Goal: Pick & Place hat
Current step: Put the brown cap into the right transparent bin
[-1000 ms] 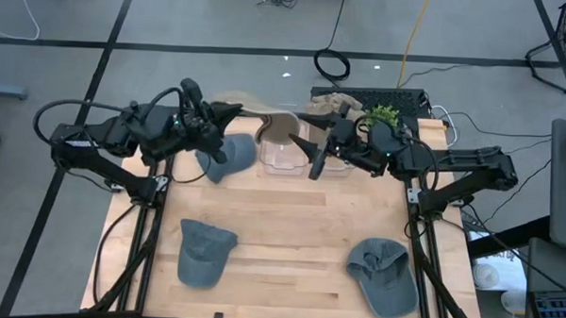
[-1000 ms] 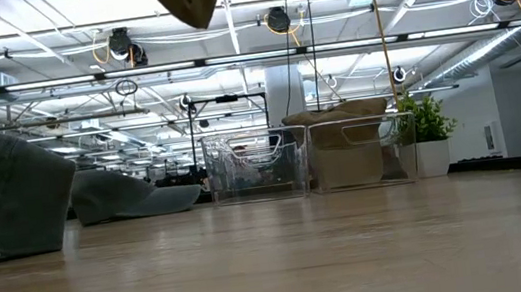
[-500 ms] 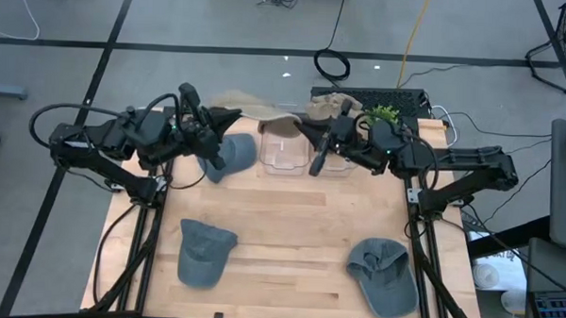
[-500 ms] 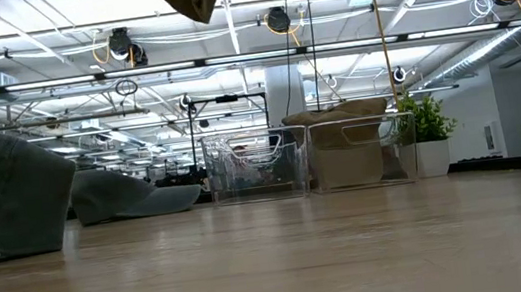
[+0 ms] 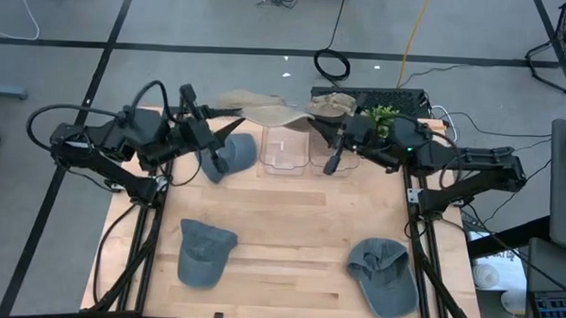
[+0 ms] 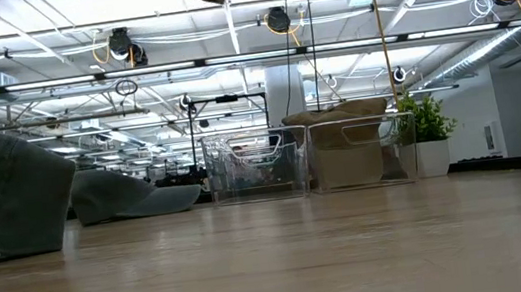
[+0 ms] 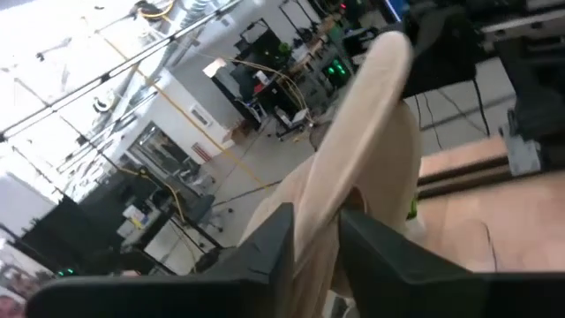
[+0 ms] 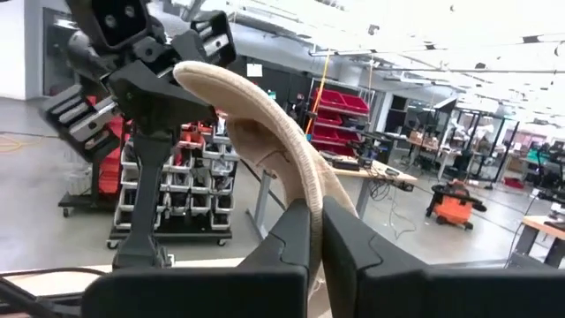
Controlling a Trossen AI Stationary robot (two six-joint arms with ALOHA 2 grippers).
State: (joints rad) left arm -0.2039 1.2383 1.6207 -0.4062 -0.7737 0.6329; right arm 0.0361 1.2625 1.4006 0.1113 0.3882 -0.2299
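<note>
Right end effector [image 5: 314, 128] pinching the tan hat [image 5: 266, 110] while left end effector [image 5: 235, 127] is easing apart on it, handing it off above the bins [image 5: 285, 152] at 12 o'clock.

Overhead and table-level cameras share the clear bins [image 5: 285, 152].

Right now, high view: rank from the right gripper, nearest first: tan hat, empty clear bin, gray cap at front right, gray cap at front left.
From the right gripper:
1. Tan hat, held between both arms above the back edge.
2. Empty clear bin, back centre.
3. Gray cap at front right.
4. Gray cap at front left.
</note>
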